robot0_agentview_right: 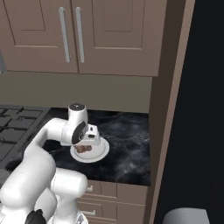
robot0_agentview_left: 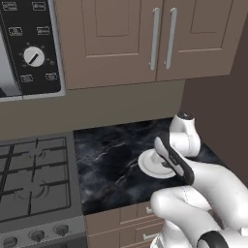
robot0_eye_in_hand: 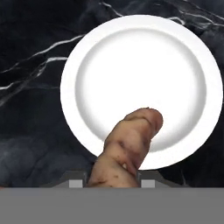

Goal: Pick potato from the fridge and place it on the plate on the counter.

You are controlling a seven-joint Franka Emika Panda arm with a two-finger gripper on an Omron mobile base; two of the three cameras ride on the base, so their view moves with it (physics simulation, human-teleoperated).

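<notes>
My gripper (robot0_eye_in_hand: 112, 181) is shut on the potato (robot0_eye_in_hand: 127, 146), a brown-orange knobbly lump that sticks out between the fingers. It hangs over the near part of the round white plate (robot0_eye_in_hand: 140, 61). In the right base view the gripper (robot0_agentview_right: 86, 143) points down over the plate (robot0_agentview_right: 99, 153), with the potato (robot0_agentview_right: 84, 149) just above the plate's surface; whether it touches I cannot tell. The plate (robot0_agentview_left: 147, 164) sits on the black marble counter (robot0_agentview_left: 111, 160), partly behind my arm. The fridge (robot0_agentview_right: 205, 109) is the tall dark body to the right of the counter.
A grey gas stove (robot0_agentview_left: 34, 179) adjoins the counter on the left, with a microwave panel (robot0_agentview_left: 31, 48) above it. Brown wall cabinets (robot0_agentview_right: 87, 35) hang over the counter. A brown side panel (robot0_agentview_right: 168, 109) closes the counter's right end. Drawers (robot0_agentview_right: 113, 192) lie below.
</notes>
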